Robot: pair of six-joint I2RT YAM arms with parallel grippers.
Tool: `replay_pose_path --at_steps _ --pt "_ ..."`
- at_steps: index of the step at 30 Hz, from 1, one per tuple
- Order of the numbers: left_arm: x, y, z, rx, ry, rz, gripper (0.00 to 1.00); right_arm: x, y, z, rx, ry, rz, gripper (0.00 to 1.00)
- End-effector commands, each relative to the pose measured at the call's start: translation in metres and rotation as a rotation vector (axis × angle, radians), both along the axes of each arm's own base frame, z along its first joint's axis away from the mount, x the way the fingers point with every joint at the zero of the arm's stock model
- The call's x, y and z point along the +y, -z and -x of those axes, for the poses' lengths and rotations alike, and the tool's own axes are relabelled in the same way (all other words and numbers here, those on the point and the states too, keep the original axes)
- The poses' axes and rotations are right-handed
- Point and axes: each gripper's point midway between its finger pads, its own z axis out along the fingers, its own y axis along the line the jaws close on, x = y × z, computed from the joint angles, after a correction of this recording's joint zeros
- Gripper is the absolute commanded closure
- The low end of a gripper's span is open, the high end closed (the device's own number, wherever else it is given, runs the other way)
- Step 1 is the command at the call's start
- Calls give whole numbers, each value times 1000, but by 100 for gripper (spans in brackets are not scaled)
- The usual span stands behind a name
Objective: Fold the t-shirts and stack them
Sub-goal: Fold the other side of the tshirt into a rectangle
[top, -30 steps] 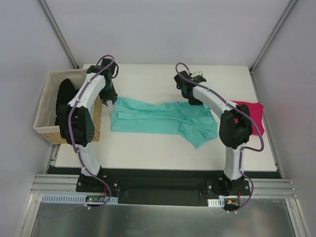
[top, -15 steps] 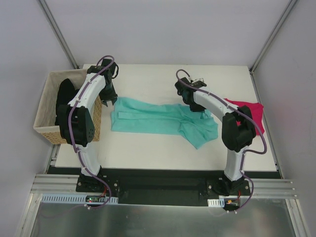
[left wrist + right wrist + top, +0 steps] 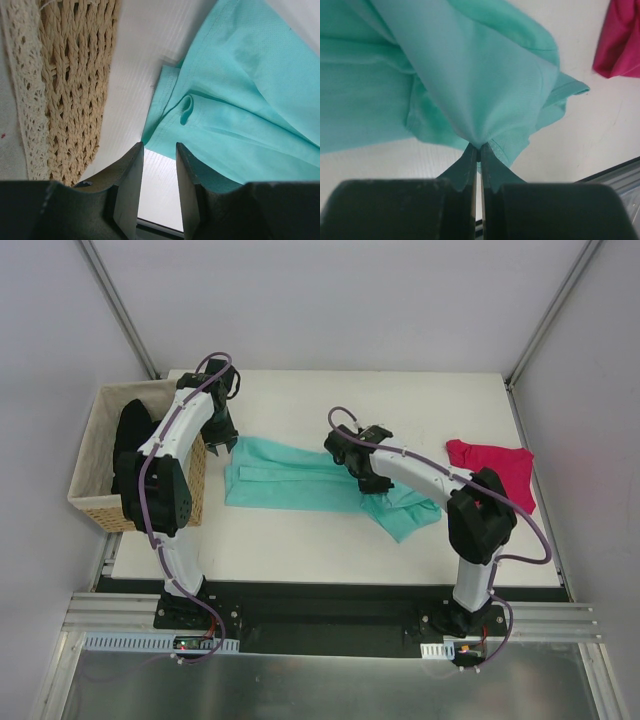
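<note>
The teal t-shirt (image 3: 285, 480) lies spread across the middle of the table. My right gripper (image 3: 354, 464) is shut on a pinched fold of it and holds that fold above the shirt's right half. In the right wrist view the cloth bunches into the shut right gripper (image 3: 479, 148) and the teal t-shirt (image 3: 470, 70) hangs away from it. My left gripper (image 3: 222, 446) is open at the shirt's left edge. Only bare table shows between the left gripper (image 3: 159, 148) fingers, with the teal t-shirt's hem (image 3: 235, 100) just beyond. A magenta t-shirt (image 3: 495, 468) lies at the right. Black cloth lies in the basket.
The tan woven basket (image 3: 92, 472) stands on the table's left edge, and its wall (image 3: 75, 75) is close beside my left gripper. The magenta t-shirt (image 3: 622, 40) shows at the upper right of the right wrist view. Bare white table (image 3: 300, 400) lies behind the teal shirt.
My right gripper has moved left and nearer with the teal cloth, pulling the shirt's right part over itself. More of the magenta shirt shows. The left arm has not moved.
</note>
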Motion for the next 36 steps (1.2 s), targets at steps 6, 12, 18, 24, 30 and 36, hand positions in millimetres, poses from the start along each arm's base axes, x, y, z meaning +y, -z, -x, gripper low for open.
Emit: replay_pose_path --at_steps 6,12,18,24,30,36 --pt "3 6 -1 30 -12 -2 69 34 23 55 128 -24 -35 99" --pt "0 9 -1 33 -2 11 69 30 43 80 191 -5 -12 99" --pt "1 9 -3 36 14 2 70 38 54 88 211 6 -9 86" --pt "3 3 -2 34 16 -10 70 58 8 48 91 -82 -8 74" --pt "4 -19 -10 0 -3 -14 68 85 -61 -2 -52 -190 -47 68" --pt "2 -36 -32 -33 -8 -17 68 66 -79 -35 -110 -140 -61 63"
